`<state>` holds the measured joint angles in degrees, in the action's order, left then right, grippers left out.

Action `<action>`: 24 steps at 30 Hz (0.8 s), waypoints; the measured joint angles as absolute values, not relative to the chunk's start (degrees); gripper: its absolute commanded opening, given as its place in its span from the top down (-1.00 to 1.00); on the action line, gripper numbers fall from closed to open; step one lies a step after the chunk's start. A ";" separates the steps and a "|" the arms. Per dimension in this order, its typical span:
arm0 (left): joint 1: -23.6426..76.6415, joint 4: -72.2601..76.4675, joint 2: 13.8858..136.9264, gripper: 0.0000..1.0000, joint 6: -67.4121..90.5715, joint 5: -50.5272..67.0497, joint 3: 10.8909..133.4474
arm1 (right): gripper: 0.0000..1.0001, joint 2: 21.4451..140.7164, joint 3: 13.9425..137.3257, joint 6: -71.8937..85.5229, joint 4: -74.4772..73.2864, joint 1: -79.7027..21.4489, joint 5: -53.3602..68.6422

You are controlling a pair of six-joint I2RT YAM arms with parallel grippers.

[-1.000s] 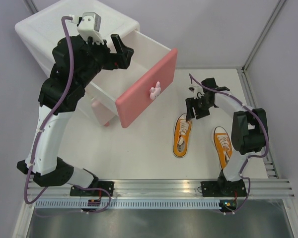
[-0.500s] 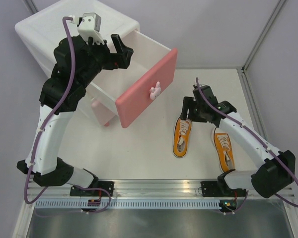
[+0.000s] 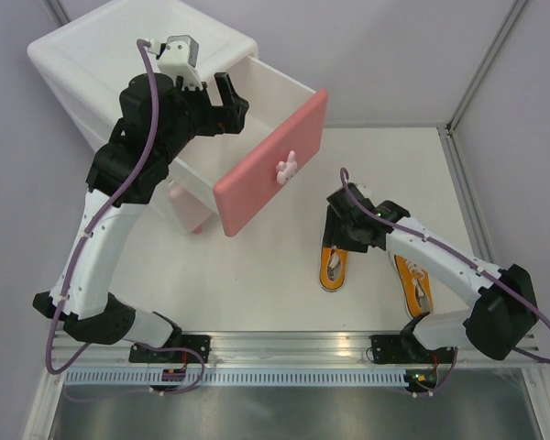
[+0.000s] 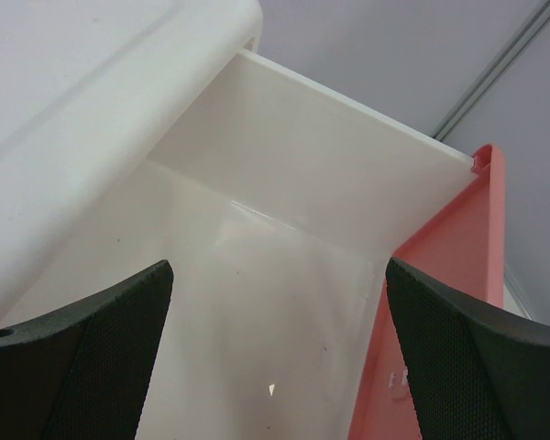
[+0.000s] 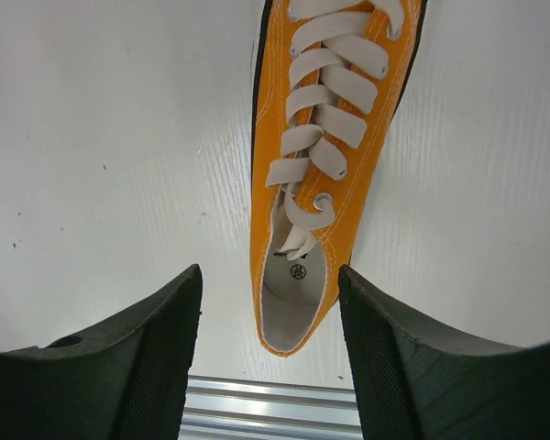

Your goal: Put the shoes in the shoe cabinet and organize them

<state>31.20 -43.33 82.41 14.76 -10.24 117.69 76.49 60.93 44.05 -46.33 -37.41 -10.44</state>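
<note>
The white shoe cabinet [image 3: 73, 55] stands at the far left with its upper drawer [image 3: 270, 110] pulled out, pink front [image 3: 270, 165] facing right. My left gripper [image 3: 227, 99] hovers open over that drawer; the left wrist view shows the bare drawer floor [image 4: 257, 302] between its fingers [image 4: 82, 357]. Two orange shoes lie on the table: one [image 3: 335, 266] under my right gripper [image 3: 341, 234], the other [image 3: 412, 280] partly hidden by the right arm. In the right wrist view the heel of the orange shoe [image 5: 330, 137] sits between the open fingers [image 5: 156, 357], with a gap on each side.
The aluminium rail [image 3: 293, 348] runs along the near table edge, just behind the shoe's heel [image 5: 275, 403]. The closed lower drawer [image 3: 188, 206] of the cabinet sits below the open one. Grey walls close the table at the back and right.
My right gripper has swung toward the near edge and risen over the left orange shoe's heel. The left gripper has shifted slightly down above the drawer.
</note>
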 measured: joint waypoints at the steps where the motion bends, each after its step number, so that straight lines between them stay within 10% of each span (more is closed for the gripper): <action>1: 31.20 -43.33 82.39 -0.99 14.81 -10.24 117.69 | -0.25 77.17 60.75 44.71 -46.33 -38.24 -10.44; 24: 31.20 -43.16 80.88 -0.99 14.92 -10.33 117.67 | 0.40 90.91 55.61 49.93 -39.38 -42.54 -4.21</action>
